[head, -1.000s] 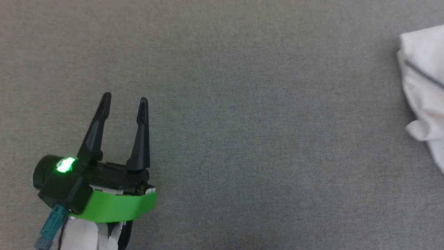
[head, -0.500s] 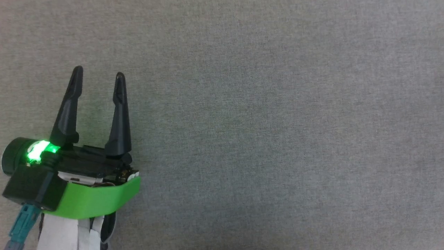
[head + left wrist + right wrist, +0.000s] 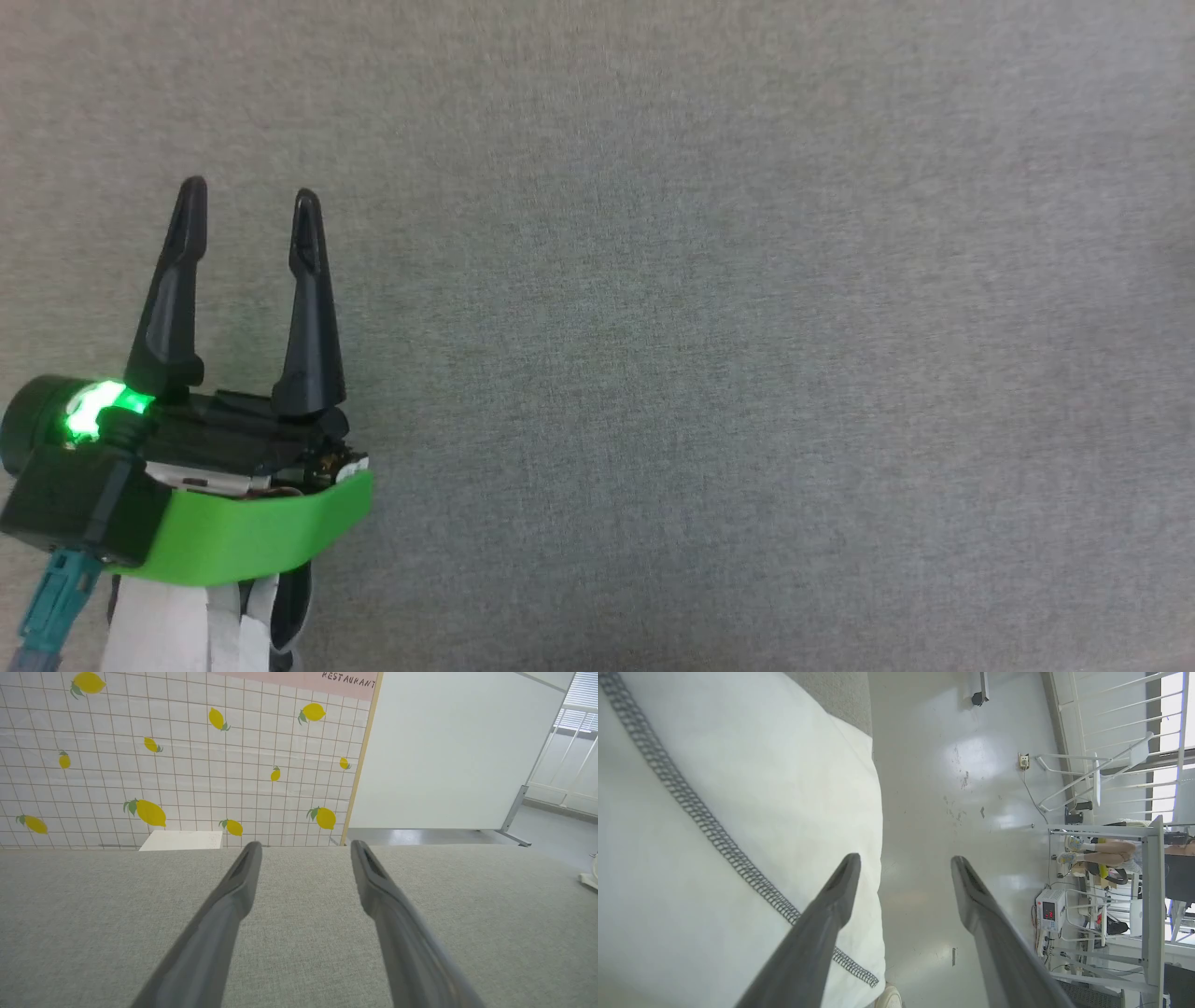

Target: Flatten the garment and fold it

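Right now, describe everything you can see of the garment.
In the right wrist view the garment is white, thin, soft-looking cloth, fairly smooth with a gentle bulge and faint creases. A line of dark grey zigzag stitching crosses it on a slant. Its rounded edge ends against the pale floor, and the grey fabric surface shows past it at that view's top. The right gripper is open with nothing between its fingers. One finger overlaps the cloth, but contact cannot be told. Sleeves and collar cannot be made out.

Head camera shifted: left tool (image 3: 247, 189) now higher, further left in frame. Right tool (image 3: 904, 857) opened beside garment (image 3: 738, 765).
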Robot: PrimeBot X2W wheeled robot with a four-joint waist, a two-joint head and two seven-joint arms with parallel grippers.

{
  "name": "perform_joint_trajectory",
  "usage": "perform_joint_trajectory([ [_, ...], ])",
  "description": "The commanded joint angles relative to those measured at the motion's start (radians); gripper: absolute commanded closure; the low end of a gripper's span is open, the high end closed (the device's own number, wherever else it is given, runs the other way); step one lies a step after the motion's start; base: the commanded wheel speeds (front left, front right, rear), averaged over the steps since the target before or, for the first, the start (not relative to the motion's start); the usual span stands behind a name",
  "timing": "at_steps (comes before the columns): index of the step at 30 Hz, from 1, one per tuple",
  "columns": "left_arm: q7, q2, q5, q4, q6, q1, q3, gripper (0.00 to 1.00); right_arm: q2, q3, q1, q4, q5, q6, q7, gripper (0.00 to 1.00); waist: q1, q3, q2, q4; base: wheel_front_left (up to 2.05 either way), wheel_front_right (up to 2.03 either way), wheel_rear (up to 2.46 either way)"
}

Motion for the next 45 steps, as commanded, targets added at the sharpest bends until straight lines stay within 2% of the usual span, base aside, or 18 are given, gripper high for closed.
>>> perform_joint_trajectory([
  [1,-0.004,-0.008,-0.003,0.009,0.003,0.012,0.007,0.00,0.007,0.010,-0.009,0.009,0.005,-0.002,-0.014,0.00,-0.0001,-0.068,-0.0001,0.008,0.00,0.00,0.00],
  [9,-0.004,-0.041,-0.007,0.077,0.006,0.094,0.017,0.00,0.105,0.083,0.016,0.011,0.056,-0.002,-0.161,0.00,-0.0001,-0.243,-0.0001,0.022,0.00,0.00,0.00],
  [15,-0.004,-0.055,-0.009,0.120,0.023,0.158,0.030,0.00,0.263,0.123,0.080,-0.072,0.076,-0.002,-0.291,0.00,-0.0001,-0.360,-0.0001,0.025,0.00,0.00,0.00],
  [16,-0.004,-0.059,-0.013,0.133,0.027,0.188,0.029,0.00,0.341,0.144,0.131,-0.126,0.078,-0.002,-0.355,0.00,-0.0001,-0.410,-0.0001,0.032,0.00,0.00,0.00],
  [27,0.018,-0.070,-0.027,0.174,0.047,0.265,0.001,0.00,0.581,0.167,0.371,-0.301,0.048,-0.002,-0.535,0.00,-0.0001,-0.516,-0.0001,0.092,0.00,0.00,0.00],
  [33,0.035,-0.072,-0.031,0.206,0.063,0.312,-0.004,0.00,0.639,0.171,0.503,-0.320,0.026,-0.002,-0.601,0.00,-0.0001,-0.562,-0.0001,0.122,0.00,0.00,0.00],
  [36,0.037,-0.074,-0.038,0.222,0.064,0.332,-0.010,0.00,0.645,0.165,0.555,-0.310,0.007,-0.002,-0.626,0.00,-0.0001,-0.577,-0.0001,0.134,0.00,0.00,0.00],
  [39,0.034,-0.073,-0.038,0.252,0.062,0.362,-0.022,0.00,0.647,0.153,0.624,-0.283,0.039,-0.002,-0.676,0.00,-0.0001,-0.599,-0.0001,0.142,0.00,0.00,0.00],
  [45,0.024,-0.073,-0.038,0.280,0.057,0.381,-0.035,0.00,0.647,0.128,0.671,-0.261,0.057,-0.002,-0.719,0.00,-0.0001,-0.617,-0.0001,0.143,0.00,0.00,0.00],
])
